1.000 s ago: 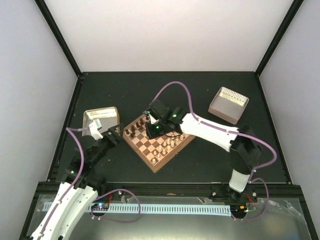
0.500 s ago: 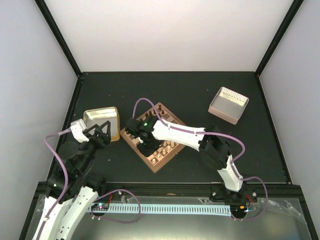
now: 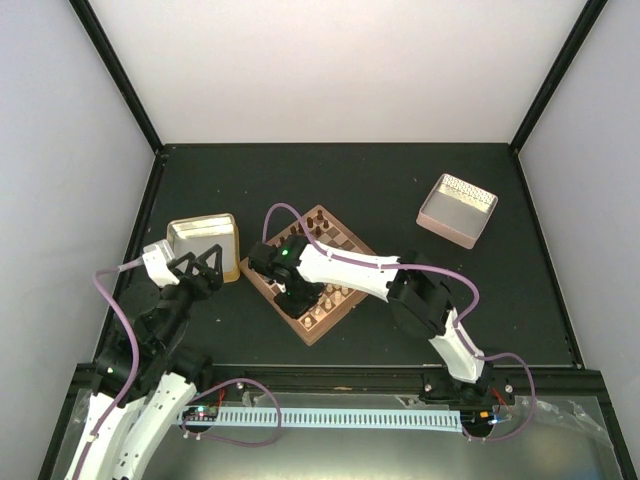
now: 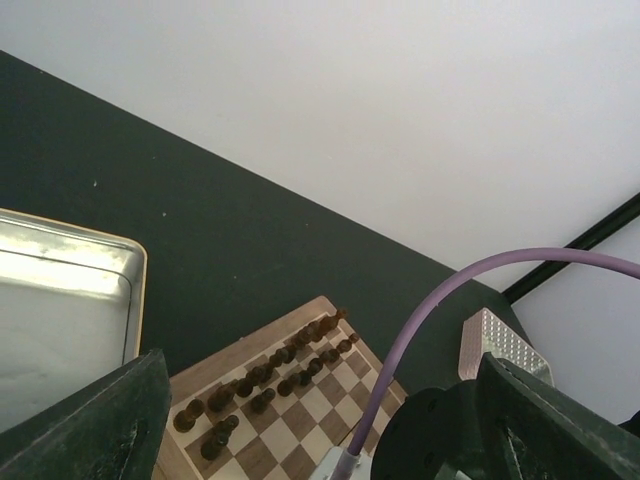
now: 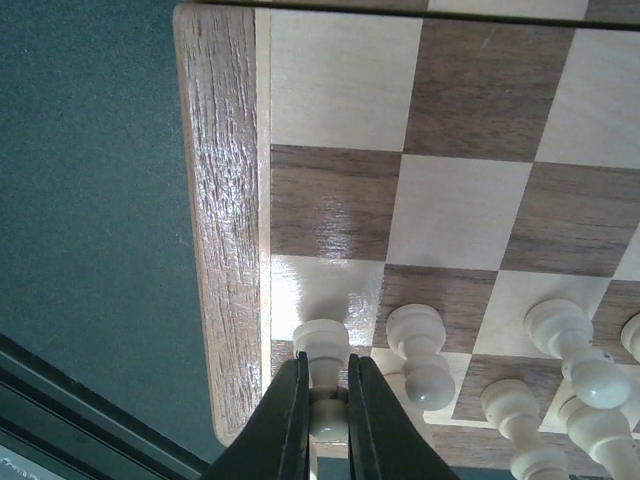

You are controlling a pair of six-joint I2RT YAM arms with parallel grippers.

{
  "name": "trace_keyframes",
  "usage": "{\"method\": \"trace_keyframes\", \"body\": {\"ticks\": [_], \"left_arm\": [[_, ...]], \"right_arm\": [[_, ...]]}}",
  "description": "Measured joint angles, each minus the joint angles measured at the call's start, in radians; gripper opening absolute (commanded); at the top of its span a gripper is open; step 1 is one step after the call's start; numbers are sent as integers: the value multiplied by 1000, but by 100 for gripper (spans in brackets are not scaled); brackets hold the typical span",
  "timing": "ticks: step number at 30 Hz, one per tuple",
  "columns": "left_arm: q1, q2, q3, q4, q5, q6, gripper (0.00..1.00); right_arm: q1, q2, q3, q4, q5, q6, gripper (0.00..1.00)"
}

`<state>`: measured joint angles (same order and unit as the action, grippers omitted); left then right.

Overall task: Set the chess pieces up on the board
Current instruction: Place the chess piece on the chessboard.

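The board [image 3: 318,334] lies turned at an angle mid-table. Dark pieces [image 3: 336,232] stand in two rows on its far side and cream pieces [image 3: 336,296] on its near side. My right gripper [image 3: 290,284] is low over the board's near corner. In the right wrist view the right gripper [image 5: 327,375] is shut on a cream pawn [image 5: 322,340], upright by the rim [image 5: 225,200]. I cannot tell if the pawn's base touches the square. Another cream pawn [image 5: 420,350] stands beside it. My left gripper [image 3: 205,263] is open and empty near the tray, left of the board [image 4: 300,425].
A shallow yellowish metal tray [image 3: 204,236] lies left of the board and also shows in the left wrist view [image 4: 60,310]. A pinkish bin [image 3: 457,210] stands at the back right. The right arm's purple cable [image 4: 470,290] arcs over the board.
My right gripper has swung from the board's far side to its near corner. My left gripper has pulled back left, away from the board's edge.
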<state>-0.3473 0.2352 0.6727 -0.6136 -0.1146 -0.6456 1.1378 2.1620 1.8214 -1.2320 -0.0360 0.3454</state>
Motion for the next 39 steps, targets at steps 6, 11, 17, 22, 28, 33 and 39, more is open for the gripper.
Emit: {"method": "trace_keyframes", "body": {"ticks": [6,11,17,22,28,33,39], "left_arm": [[0,0,0,-1,-6,0,86],[0,0,0,-2,-12,0,86],[0,0,0,-3,-13,0,86],[0,0,0,-5,-13,0,86],[0,-1,0,-8,-14,0,86],[0,-1,0,-8,-16,0,87],[0,-1,0,-10,-16,5,89]], "right_arm": [[0,3,0,6,-8,-8,19],[0,16,0,17,-9,-10,22],[0,34,0,26,-9,-11,18],[0,34,0,37,-8,-8,13],[0,34,0,47,-7,-6,14],[0,34,0,55,-3,2,29],[0,34,20,69,5,32,48]]}}
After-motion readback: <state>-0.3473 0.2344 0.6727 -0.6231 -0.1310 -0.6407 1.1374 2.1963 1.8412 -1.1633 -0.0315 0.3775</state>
